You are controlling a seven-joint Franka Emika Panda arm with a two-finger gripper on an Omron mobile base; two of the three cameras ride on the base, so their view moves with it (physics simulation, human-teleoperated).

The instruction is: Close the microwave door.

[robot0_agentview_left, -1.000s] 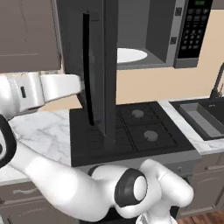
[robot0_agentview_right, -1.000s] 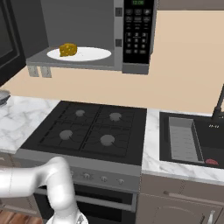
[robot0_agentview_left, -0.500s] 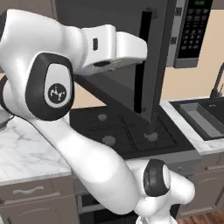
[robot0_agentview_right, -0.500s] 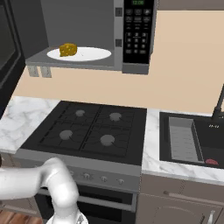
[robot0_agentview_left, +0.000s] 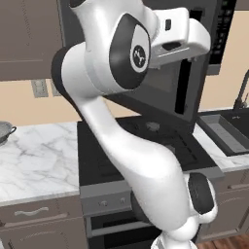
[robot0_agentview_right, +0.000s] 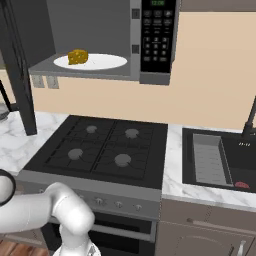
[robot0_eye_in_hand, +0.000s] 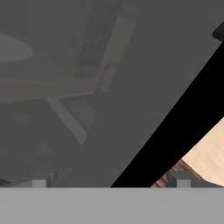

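Observation:
The microwave hangs above the stove with its grey cavity showing, a white plate with a yellow piece of food inside, and the black keypad at its right. The microwave door stands partly swung in, its black bar handle upright. In the right base view the microwave door is seen nearly edge-on at the far left. My gripper is up against the door's outer face near its top. In the hand view the glass and handle are very close, and the fingertips sit wide apart, open.
A black four-burner stove lies below the microwave, with a dark sink and faucet to its right. White marble counter runs left of the stove, with a metal pot at its far end. Brown cabinets hang at upper left.
My arm has swept up and to the right against the door. The door has swung from wide open toward the microwave, its handle moving right in the left base view.

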